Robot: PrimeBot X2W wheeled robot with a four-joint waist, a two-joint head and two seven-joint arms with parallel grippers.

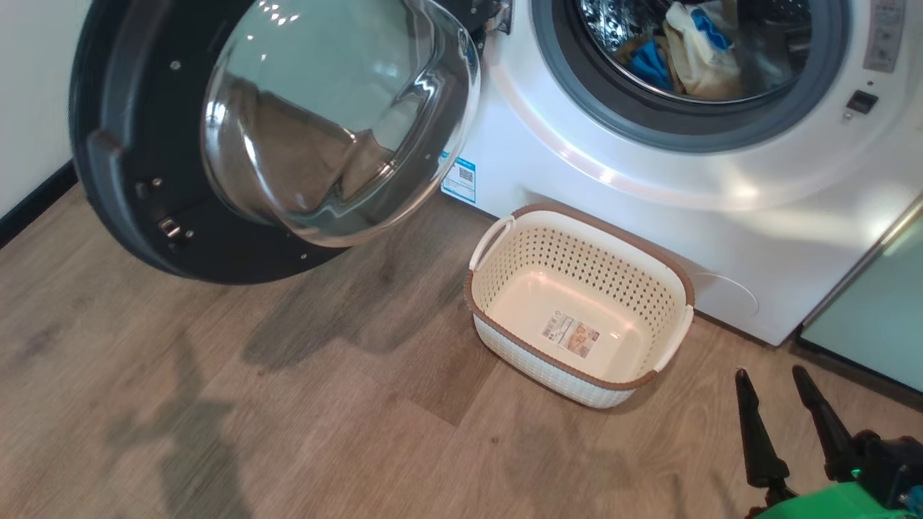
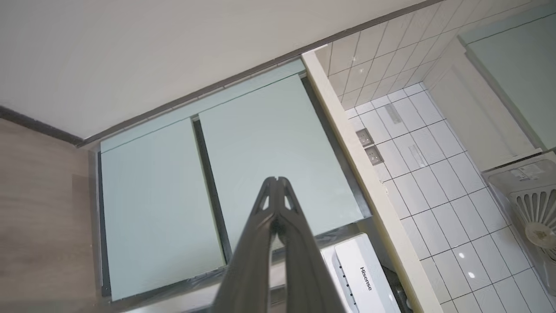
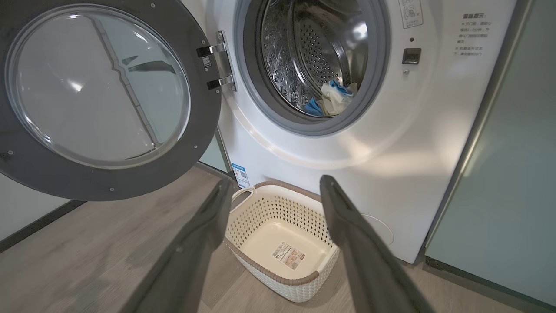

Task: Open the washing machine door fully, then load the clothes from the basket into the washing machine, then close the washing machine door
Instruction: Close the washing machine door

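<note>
The right claw (image 1: pixel 770 375) sits at five o'clock in the head view. Its two long dark fingers are spread wide with nothing between them, tips pointing toward twelve over the wood floor (image 1: pixel 288 404). Near it, toward ten o'clock, the basket (image 1: pixel 577 259) stands on the floor just in front of the washing machine (image 1: pixel 649 187). The basket's cream bottom is bare apart from a label sticker (image 1: pixel 570 335). At one o'clock of the view, the clothes (image 1: pixel 699 50), pale yellow with blue patches, lie heaped inside the steel drum (image 1: pixel 609 21). The washing machine door (image 1: pixel 122 144) hangs swung wide open at ten o'clock, its clear glass bowl bulging toward the camera. A pale green cabinet panel (image 1: pixel 880 310) stands at three o'clock beside the machine. In its own wrist view, the left claw (image 2: pixel 278 180) has both fingers pressed together tip to tip, holding nothing, aimed toward twelve at pale green cabinet doors (image 2: pixel 260 143).
</note>
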